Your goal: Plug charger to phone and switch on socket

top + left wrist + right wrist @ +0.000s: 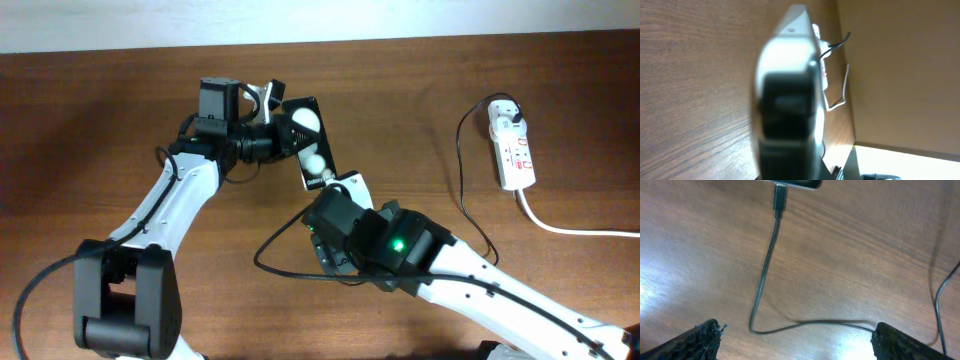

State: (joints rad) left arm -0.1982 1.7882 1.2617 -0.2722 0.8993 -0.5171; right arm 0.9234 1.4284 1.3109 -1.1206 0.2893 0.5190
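Note:
The phone (pixel 305 138) is a black slab with two white circles, held up at an angle above the table's middle. My left gripper (pixel 264 108) is shut on its far end; the phone fills the left wrist view (pixel 789 95), blurred. The charger's connector tip (pixel 779 197) sits at the phone's near edge (pixel 798 184) and looks plugged in. Its thin black cable (pixel 764 270) loops across the wood and runs right (pixel 463 165) to a black plug (pixel 507 116) in the socket (pixel 513 152). My right gripper (pixel 795 341) is wide open and empty, just back from the connector.
The socket's thick white cord (pixel 570 228) trails off to the right edge. The socket also shows in the left wrist view (pixel 823 70), behind the phone. A loop of charger cable (pixel 268 262) lies beside my right arm (pixel 400 245). Bare wood lies left and front.

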